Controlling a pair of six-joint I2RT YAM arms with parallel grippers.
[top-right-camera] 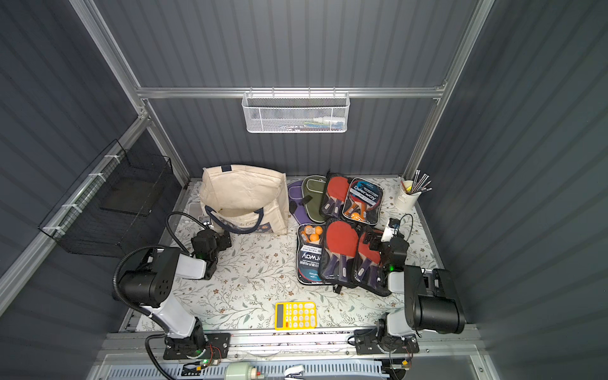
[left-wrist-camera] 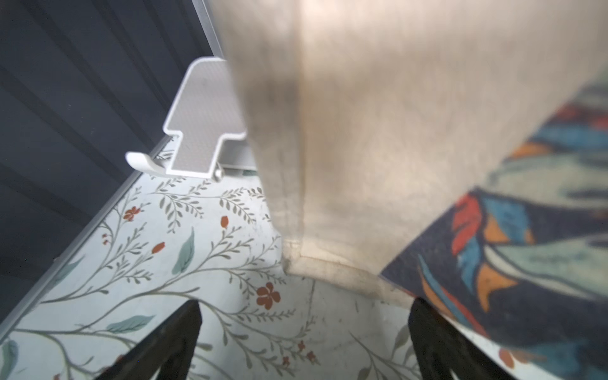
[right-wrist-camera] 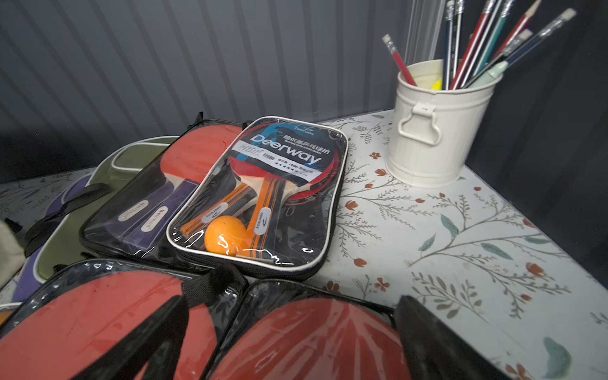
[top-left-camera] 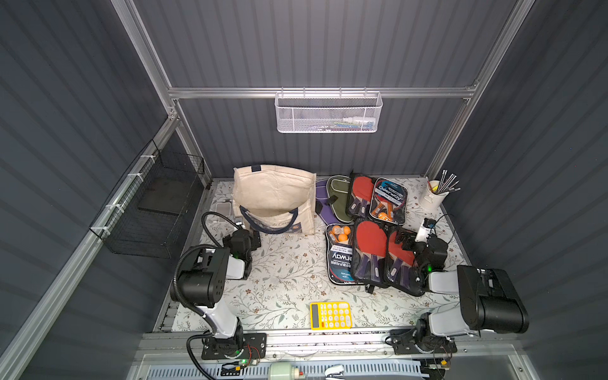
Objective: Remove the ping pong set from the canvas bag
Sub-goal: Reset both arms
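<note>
One canvas bag (top-left-camera: 274, 194), seven paddle cases (top-left-camera: 388, 199) (five clear-fronted); one calculator (top-left-camera: 330, 315)

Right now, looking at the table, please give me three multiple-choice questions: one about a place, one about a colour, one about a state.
1. Where does the pencil cup stand?
A. Inside a drawer
B. At the table's far right corner
C. At the front edge

2. What colour is the calculator?
A. Yellow
B. Red
C. Green

3. How is the bag?
A. Lying flat, shut
B. Hanging from a hook
C. Standing, mouth open

Answers:
1 B: in both top views the cup stands at the far end, on the robot's right.
2 A: its case is yellow with pale keys.
3 C: in both top views its cream inside shows from above.
</note>
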